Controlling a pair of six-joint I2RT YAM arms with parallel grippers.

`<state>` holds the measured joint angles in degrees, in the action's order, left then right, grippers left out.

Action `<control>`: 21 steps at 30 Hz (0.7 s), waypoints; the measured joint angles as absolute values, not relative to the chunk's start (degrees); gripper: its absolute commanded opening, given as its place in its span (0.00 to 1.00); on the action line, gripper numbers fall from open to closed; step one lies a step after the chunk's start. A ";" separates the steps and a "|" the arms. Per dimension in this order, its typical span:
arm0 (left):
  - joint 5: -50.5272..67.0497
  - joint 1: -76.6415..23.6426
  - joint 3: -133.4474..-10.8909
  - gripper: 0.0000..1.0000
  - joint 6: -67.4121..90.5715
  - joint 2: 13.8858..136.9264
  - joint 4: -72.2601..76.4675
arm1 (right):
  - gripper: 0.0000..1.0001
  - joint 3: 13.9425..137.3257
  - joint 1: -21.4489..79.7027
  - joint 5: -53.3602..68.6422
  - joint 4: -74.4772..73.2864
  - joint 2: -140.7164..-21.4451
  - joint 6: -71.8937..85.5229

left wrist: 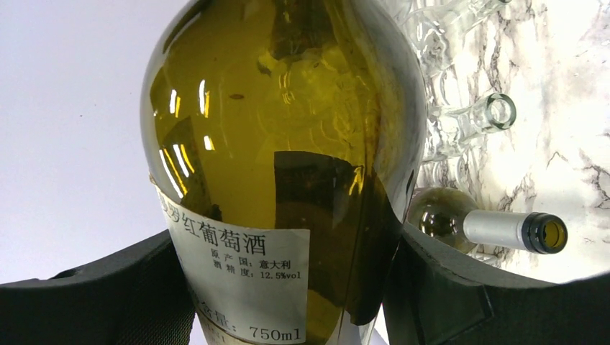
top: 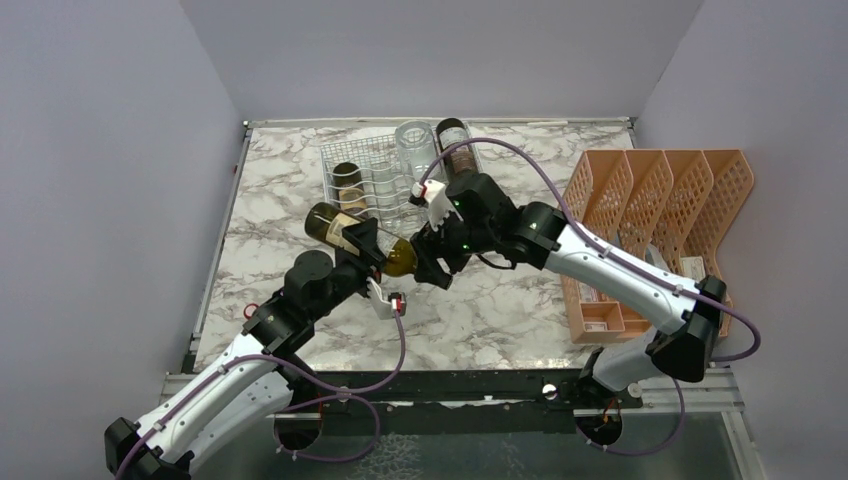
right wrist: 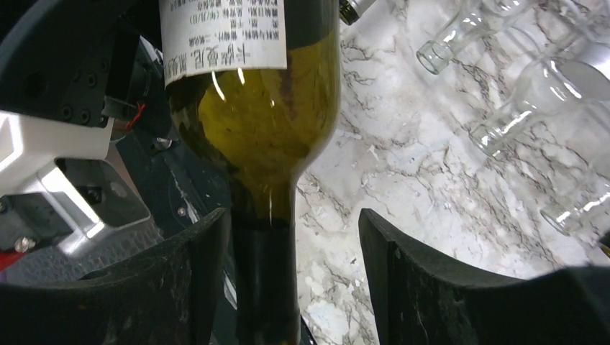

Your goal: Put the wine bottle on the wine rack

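Both arms (top: 610,270) wear white shells with black joints (top: 540,228), looping purple cables (top: 540,170) and small green lights (top: 456,208).

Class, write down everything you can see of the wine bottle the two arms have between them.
The wine bottle is olive-green glass, see-through and seemingly empty, with a white label printed in Chinese, 12.5%vol and 750ml. It lies roughly level in the air near the wine rack. The left gripper clamps its body; the right gripper stands open around its neck.
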<state>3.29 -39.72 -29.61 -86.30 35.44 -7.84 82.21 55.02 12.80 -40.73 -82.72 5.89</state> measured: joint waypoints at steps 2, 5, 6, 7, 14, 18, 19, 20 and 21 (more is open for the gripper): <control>3.68 -39.72 -29.26 0.00 -86.50 35.40 -7.90 | 0.66 82.21 55.05 13.89 -40.14 -84.23 5.89; 4.05 -39.72 -29.10 0.00 -86.85 35.40 -8.08 | 0.64 82.21 55.18 15.35 -39.42 -86.61 5.89; 4.10 -39.72 -29.10 0.00 -86.96 35.40 -8.03 | 0.63 82.21 55.27 15.75 -39.16 -87.31 5.89; 4.14 -39.72 -29.10 0.00 -87.11 35.40 -8.01 | 0.63 82.21 55.44 16.03 -38.89 -87.96 5.89; 4.25 -39.72 -29.10 0.00 -87.44 35.42 -9.17 | 0.46 82.21 56.84 16.88 -38.50 -90.94 5.91; 3.86 -39.53 -29.10 0.00 -87.53 35.42 -9.67 | 0.16 82.19 57.10 17.15 -39.03 -91.09 5.96; 3.75 -39.35 -29.10 0.00 -87.53 35.42 -9.69 | 0.09 82.19 57.10 16.95 -39.03 -91.09 6.33; 3.64 -39.35 -29.10 0.01 -87.50 35.42 -9.72 | 0.03 82.19 57.10 17.06 -39.05 -91.09 6.20; 3.64 -39.35 -29.10 0.02 -87.48 35.42 -9.65 | 0.01 82.19 57.04 17.08 -39.09 -91.09 6.13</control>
<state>3.64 -39.35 -29.10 -87.48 35.42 -9.65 82.19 57.04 17.08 -39.09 -91.09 6.13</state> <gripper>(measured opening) 0.785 0.356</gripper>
